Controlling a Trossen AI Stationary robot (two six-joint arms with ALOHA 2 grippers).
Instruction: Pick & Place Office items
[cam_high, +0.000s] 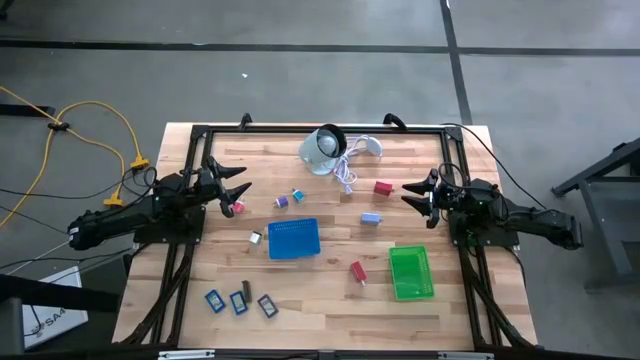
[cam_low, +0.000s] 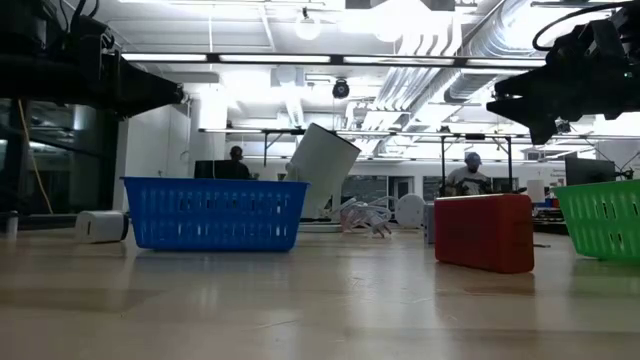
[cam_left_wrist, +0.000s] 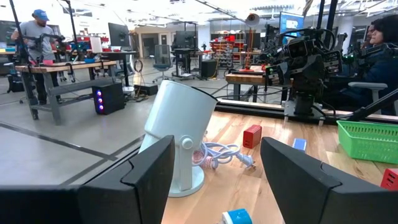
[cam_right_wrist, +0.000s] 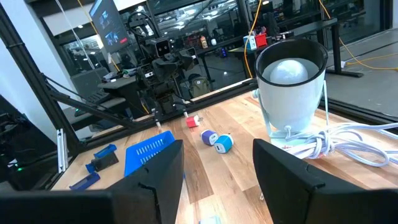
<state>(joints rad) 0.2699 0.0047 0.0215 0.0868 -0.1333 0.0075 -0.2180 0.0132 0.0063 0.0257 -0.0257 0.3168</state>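
Note:
In the high view my left gripper (cam_high: 236, 188) hovers open near the table's left edge, just beyond a small red piece (cam_high: 238, 207). My right gripper (cam_high: 413, 192) hovers open at the right, a short way from a red block (cam_high: 382, 187). Between them lie purple and blue bits (cam_high: 290, 198), a pale blue block (cam_high: 371, 218) and a silver clip (cam_high: 256, 238). Another red block (cam_high: 358, 271) lies near the green basket. Three dark rectangles (cam_high: 240, 301) lie by the near edge. Both wrist views show wide gaps between the fingers (cam_left_wrist: 217, 146) (cam_right_wrist: 217, 146).
A white round device (cam_high: 322, 148) with its white cable (cam_high: 345, 175) stands at the far middle. A blue mesh basket (cam_high: 294, 239) sits mid-table and a green one (cam_high: 411, 272) at the near right. People (cam_left_wrist: 30, 37) are in the room beyond.

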